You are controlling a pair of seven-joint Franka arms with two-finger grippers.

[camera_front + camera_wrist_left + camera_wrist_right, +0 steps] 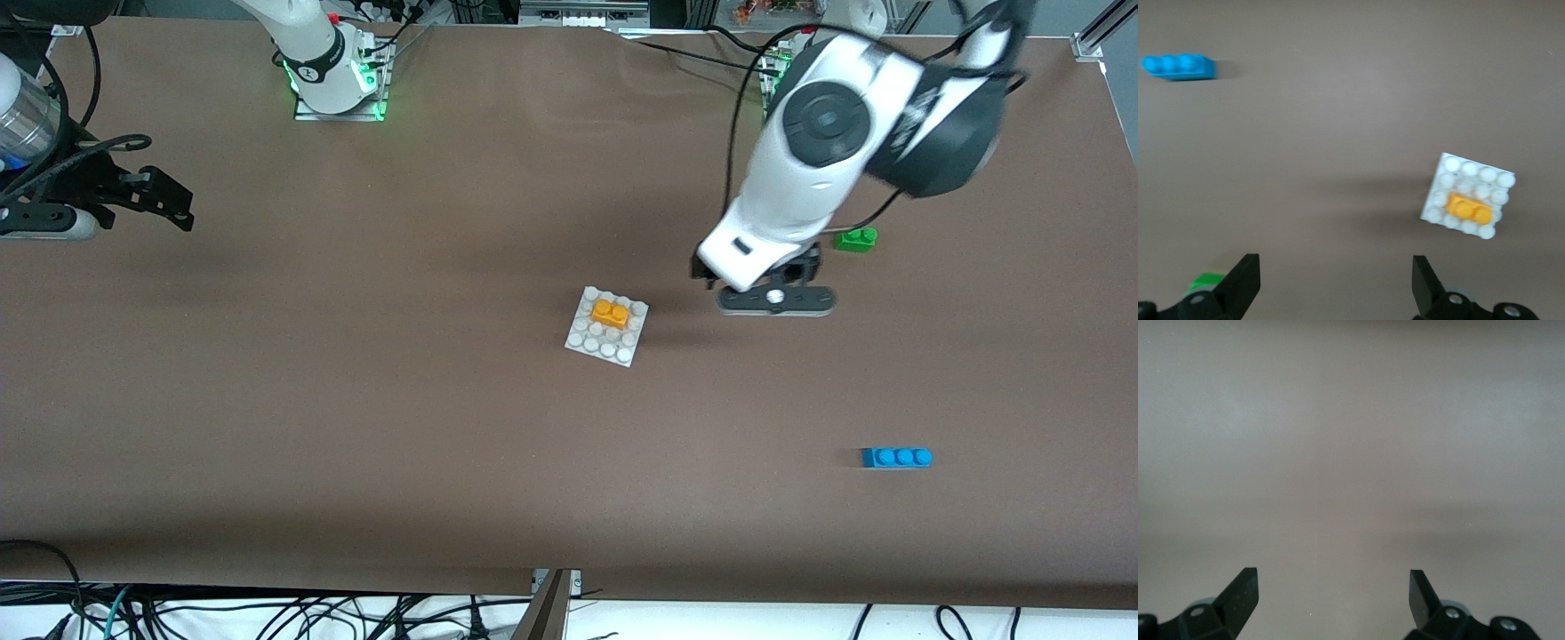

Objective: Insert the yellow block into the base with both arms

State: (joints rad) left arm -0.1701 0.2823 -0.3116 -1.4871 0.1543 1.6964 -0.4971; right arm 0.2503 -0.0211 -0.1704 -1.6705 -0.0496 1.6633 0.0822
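Blue brick [896, 457] nearest; yellow block [610, 313] seated on base [596, 342], beside spread, empty left tool [766, 286].

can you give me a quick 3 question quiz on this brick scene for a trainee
1. True or false: the yellow block sits on the base.
2. Which brick lies nearest the front camera? A) the green brick B) the blue brick C) the yellow block
3. Fill in: the left gripper is ____ and holds nothing.

Key
1. True. It sits on the studs, one row in from the base's edge farther from the front camera.
2. B. It lies lowest in the front view, toward the left arm's end of the table.
3. Open. It is beside the base, over bare table near the green brick. The right gripper is open too, waiting at the right arm's end of the table.
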